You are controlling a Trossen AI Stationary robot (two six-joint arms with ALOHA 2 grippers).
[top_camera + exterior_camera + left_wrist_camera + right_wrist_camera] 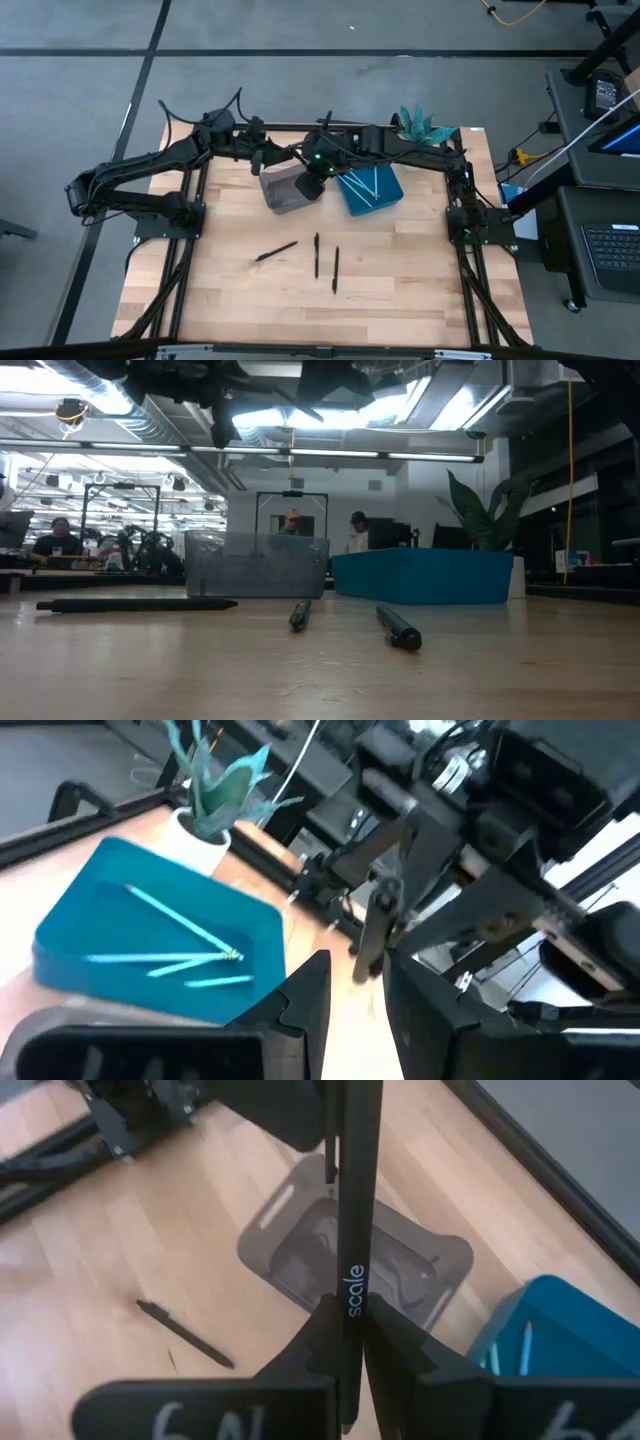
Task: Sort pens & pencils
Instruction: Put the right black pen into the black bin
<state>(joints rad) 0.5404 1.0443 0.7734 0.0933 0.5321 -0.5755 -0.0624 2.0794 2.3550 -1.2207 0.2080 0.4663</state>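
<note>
**Black pen held over the grey bin, three still lying on the table**

Nearest the table's front edge, three thin black sticks are lying on the pale wooden tabletop, well apart from both bins: a slanted black pen to the left, a middle one and a third beside it. These look like the work left to do.

Further back, the right gripper is clamping a black pen printed "scale" between its fingers, holding it upright above the translucent grey plastic bin. I judge this stick to be about to pass to the left gripper. The left gripper is hovering close by, near the same bin, its fingers standing apart with nothing between them.

Beside the grey bin, the teal plastic bin is already holding several light blue sticks, so that colour seems sorted. Behind it a green spiky potted plant is standing at the table's far edge.

The grey bin's contents are hard to make out; dark shapes are showing inside, but I cannot count them.
</note>
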